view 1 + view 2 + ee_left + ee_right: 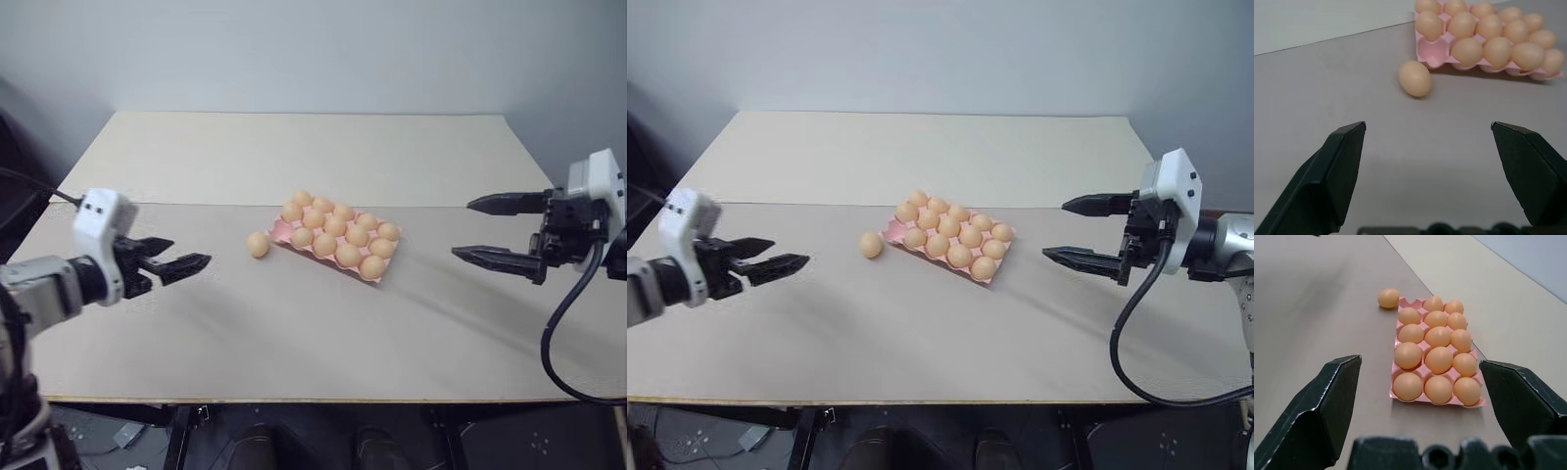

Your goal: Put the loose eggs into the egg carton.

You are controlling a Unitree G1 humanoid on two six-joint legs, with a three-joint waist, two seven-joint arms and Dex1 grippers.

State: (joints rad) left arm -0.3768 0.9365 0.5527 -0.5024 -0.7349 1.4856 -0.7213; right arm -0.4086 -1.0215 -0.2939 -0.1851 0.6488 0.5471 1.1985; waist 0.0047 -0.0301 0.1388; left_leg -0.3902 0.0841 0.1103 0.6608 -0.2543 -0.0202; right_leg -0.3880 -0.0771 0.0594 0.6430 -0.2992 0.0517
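Note:
The pink egg carton (279, 231) lies at the table's middle, most cups filled with tan eggs. Its corner cup (1436, 53) nearest the left arm holds nothing. One loose egg (258, 244) rests on the table just off that corner, touching nothing else. My left gripper (188, 253) hovers open to the left of the egg, pointing at it, well short of it. My right gripper (460, 229) hangs open to the right of the carton, fingers aimed at it, a clear gap between them and the carton. Neither gripper holds anything.
The grey-brown table (294, 333) has a paler board (294, 147) across its back half, against a plain wall. A black cable (549, 352) loops down from my right wrist near the table's right front edge.

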